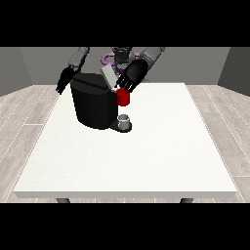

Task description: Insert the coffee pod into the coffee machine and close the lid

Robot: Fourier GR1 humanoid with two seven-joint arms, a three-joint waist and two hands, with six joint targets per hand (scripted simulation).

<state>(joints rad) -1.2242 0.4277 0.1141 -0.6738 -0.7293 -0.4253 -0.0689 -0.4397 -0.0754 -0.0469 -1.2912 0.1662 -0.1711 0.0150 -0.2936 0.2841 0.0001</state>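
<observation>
A black coffee machine [94, 105] stood between the hands, a red thing at the machine [123, 97] beneath the hand at the view's right [131, 77], fingers curled, grasp unclear.

Machine: the black, rounded coffee machine [93, 105] stands on the large white desk [146, 161], toward its far left.
Lid: the grey flat lid [108, 75] tilts up at the machine's top.
Cup: a small grey cup [124, 120] sits at the machine's base, on its right.
Red thing at the machine [123, 97]: directly above the cup.
Hands: the hand at the view's right [131, 77] is above the red thing; the hand at the view's left [64, 80] is by the machine's far left.
</observation>
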